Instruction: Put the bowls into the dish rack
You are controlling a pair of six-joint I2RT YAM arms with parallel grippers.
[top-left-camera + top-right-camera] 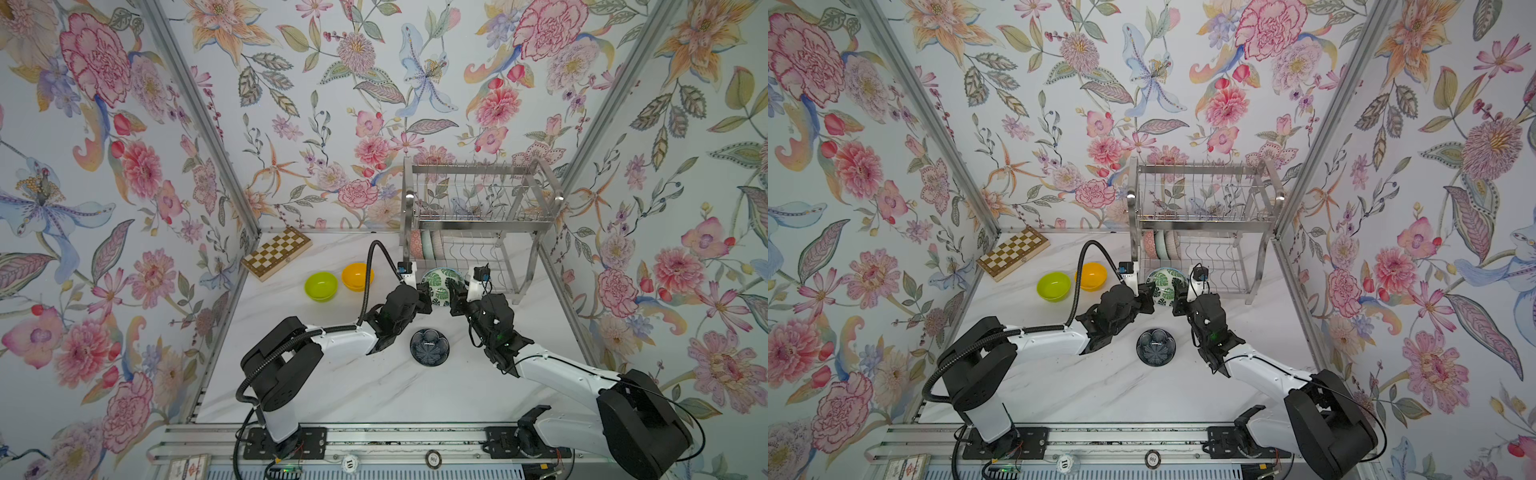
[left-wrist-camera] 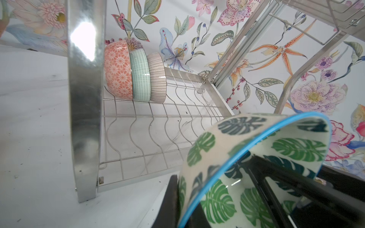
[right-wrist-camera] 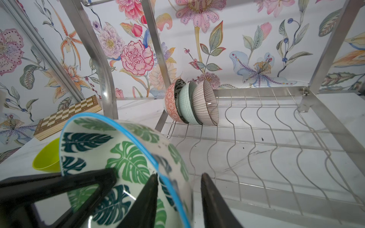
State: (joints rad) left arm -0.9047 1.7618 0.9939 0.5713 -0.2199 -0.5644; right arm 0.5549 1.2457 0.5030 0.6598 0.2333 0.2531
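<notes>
The white bowl with green leaves (image 1: 439, 286) (image 1: 1166, 286) hangs tilted on edge just in front of the dish rack (image 1: 478, 226) (image 1: 1204, 226). My left gripper (image 1: 428, 297) (image 2: 183, 203) is shut on its blue rim. My right gripper (image 1: 454, 297) (image 3: 179, 177) straddles the opposite rim with its jaws apart, and a gap shows beside the bowl wall. Three bowls, pink (image 2: 118, 73), mint (image 2: 140, 75) and striped (image 2: 158, 77), stand on edge at the left end of the rack's lower shelf. On the table sit the lime green bowl (image 1: 321, 286), the orange-yellow bowl (image 1: 357, 276) and the dark navy bowl (image 1: 429, 347).
A wooden chessboard (image 1: 276, 252) lies at the back left corner. The rack's flat steel leg (image 2: 85, 98) stands close to the left of the held bowl. The wavy wires of the lower shelf (image 3: 276, 138) run bare to the right of the three racked bowls.
</notes>
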